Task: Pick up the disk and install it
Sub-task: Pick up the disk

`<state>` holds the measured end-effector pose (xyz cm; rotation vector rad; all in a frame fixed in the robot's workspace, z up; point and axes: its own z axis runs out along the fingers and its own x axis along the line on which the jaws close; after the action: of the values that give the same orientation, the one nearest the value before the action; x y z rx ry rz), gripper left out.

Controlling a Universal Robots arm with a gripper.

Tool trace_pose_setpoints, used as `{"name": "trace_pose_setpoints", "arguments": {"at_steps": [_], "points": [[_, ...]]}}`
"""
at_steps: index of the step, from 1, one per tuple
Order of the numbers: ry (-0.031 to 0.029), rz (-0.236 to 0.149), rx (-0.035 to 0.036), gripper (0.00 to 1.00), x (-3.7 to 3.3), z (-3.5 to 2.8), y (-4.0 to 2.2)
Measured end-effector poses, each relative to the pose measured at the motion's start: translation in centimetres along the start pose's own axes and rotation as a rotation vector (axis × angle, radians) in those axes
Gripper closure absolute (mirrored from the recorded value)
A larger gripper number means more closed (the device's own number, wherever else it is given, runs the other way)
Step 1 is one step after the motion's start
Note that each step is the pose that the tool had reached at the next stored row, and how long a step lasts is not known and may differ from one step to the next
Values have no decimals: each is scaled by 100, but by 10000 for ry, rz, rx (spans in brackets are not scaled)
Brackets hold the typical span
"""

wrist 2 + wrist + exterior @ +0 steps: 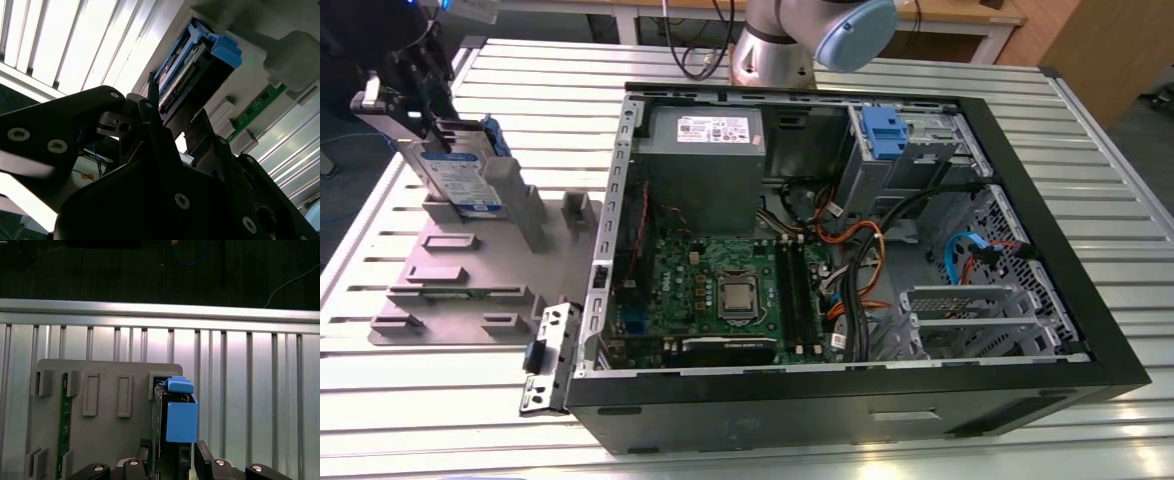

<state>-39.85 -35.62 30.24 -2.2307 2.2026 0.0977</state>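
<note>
You're in a robotics lab: a ribbed aluminium table [1107,150] bears an opened black computer tower [854,400], a grey slotted parts fixture [454,270] and the arm's silver base [767,55].

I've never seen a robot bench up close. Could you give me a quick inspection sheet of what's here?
Surface: slatted metal table, carrying a grey fixture tray and an open computer case.
Job's things: disk standing on edge in the tray, not yet in the case.
Clutter: green circuit board slotted in the tray.
Grippers: gripper right at the disk.
Cables: orange, blue and black cables inside the case.
Surroundings: wooden furniture behind the table.
</note>
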Motion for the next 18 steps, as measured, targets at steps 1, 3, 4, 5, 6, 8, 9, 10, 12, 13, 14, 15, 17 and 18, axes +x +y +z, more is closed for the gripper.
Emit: {"name": "trace_pose_setpoints", "arguments": {"at_steps": [1,3,4,5,6,8,9,10,12,13,14,15,17,18], "points": [[-2,-3,3,53,0,2,-3],[-1,-4,2,53,0,2,-4],[-1,-5,2,53,0,2,-4],[-1,-5,1,53,0,1,-5],[0,-5,0,53,0,1,-5],[0,-5,0,53,0,1,-5],[0,-5,1,53,0,1,-5],[0,-5,0,53,0,1,-5],[2,-4,0,60,0,1,-5],[1,-5,-1,60,0,1,-5],[0,-5,-1,65,0,1,-5],[0,-5,-1,65,0,1,-6],[0,-5,0,65,0,1,-6],[0,-5,0,65,0,1,-6]]}}
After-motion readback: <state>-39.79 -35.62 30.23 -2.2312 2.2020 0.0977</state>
